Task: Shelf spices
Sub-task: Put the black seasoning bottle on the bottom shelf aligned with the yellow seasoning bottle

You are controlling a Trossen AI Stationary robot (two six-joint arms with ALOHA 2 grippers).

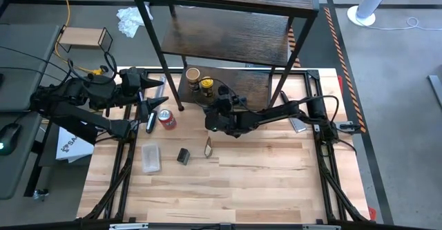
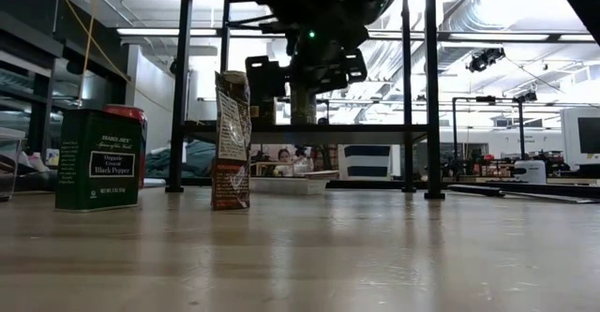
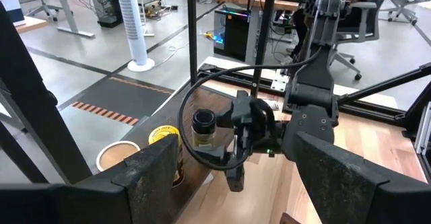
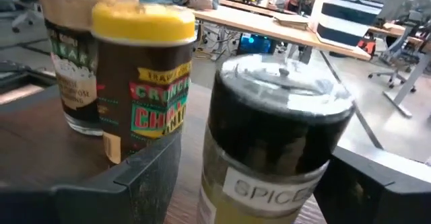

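Dark-lidded spice jar point(image 4: 276, 136) standing on the shelf's point(image 1: 242, 40) bottom board beside the yellow-lidded jar point(image 4: 143, 76) — right gripper point(image 1: 219, 100) fingers spread around it, left gripper point(image 1: 153, 97) open, idle.

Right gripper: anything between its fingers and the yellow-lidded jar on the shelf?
Yes. The right wrist view shows a black-lidded jar standing between the open right gripper's fingers, beside the yellow-lidded jar on the shelf.

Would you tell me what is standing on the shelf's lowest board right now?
On the shelf, three jars: tan-lidded jar, yellow-lidded jar, black-lidded jar between the right gripper fingers. The right gripper and arm cover part of the rest.
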